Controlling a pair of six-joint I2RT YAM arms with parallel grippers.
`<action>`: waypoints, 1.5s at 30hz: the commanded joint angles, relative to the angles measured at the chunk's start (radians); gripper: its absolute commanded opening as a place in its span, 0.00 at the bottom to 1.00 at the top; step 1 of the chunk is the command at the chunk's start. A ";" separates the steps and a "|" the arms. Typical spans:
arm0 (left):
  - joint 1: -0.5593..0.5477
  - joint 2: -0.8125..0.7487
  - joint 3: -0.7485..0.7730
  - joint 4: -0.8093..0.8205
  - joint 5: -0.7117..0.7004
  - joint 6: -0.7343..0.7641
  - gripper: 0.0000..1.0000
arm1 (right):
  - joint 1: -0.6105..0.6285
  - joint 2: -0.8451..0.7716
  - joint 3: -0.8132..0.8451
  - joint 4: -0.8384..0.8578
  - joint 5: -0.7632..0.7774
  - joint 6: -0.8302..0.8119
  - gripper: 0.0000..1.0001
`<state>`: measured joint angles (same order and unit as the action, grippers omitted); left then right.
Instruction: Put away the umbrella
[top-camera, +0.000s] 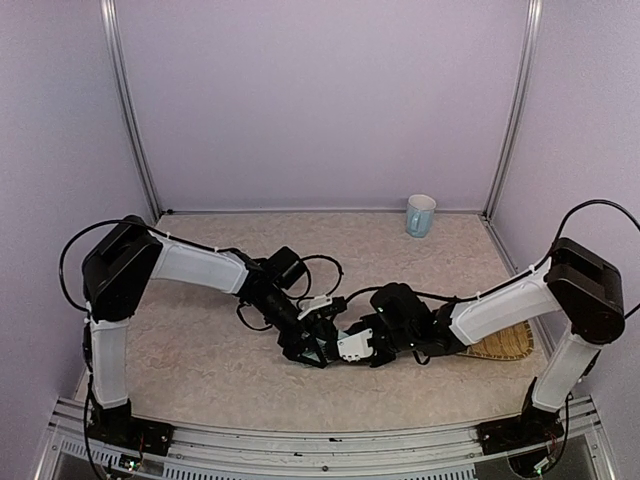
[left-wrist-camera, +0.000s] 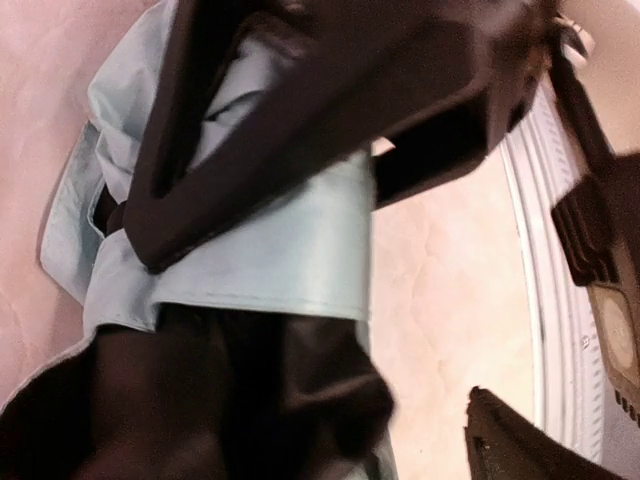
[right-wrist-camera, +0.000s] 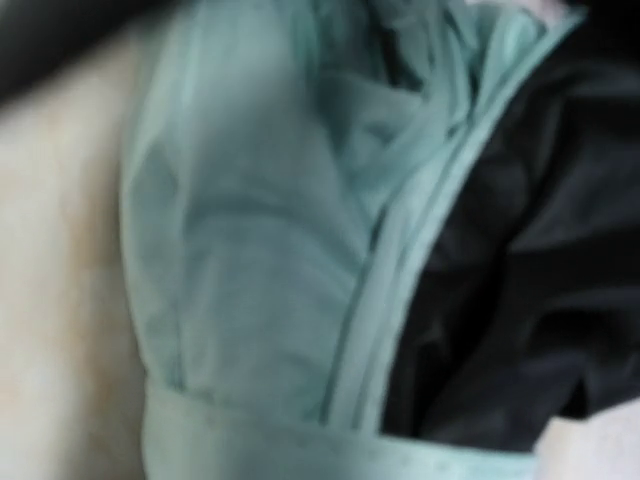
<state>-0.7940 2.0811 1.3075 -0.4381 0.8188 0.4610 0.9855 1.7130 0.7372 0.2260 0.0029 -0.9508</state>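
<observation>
Lilac walls (top-camera: 320, 100) enclose a speckled worktop (top-camera: 200, 340) where the left gripper (top-camera: 312, 345) and right gripper (top-camera: 352, 345) meet nose to nose at centre front. The umbrella (left-wrist-camera: 290, 240) lies bunched directly beneath them, mint fabric and black lining filling both wrist views. Neither arm is nearer. Its long axis cannot be read; the left arm's jaws are wide open, the right arm's partly closed.

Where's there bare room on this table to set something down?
Free: the tabletop inside the left arm's bend, and the back strip left of the mug. Crowded: centre, where left gripper and right gripper meet at the umbrella, and the mat under the right arm.
</observation>
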 joint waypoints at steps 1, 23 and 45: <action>0.001 -0.141 -0.120 0.224 -0.179 0.027 0.99 | -0.003 0.073 0.025 -0.265 -0.039 0.099 0.19; -0.231 -0.705 -0.634 0.532 -0.677 0.213 0.89 | -0.148 0.352 0.374 -0.854 -0.449 0.341 0.17; -0.220 -0.141 -0.258 0.317 -0.805 0.280 0.94 | -0.222 0.425 0.491 -0.929 -0.637 0.387 0.17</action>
<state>-1.0454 1.8557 1.0000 -0.0071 0.0154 0.7429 0.7383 2.0548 1.2953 -0.5148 -0.7067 -0.5621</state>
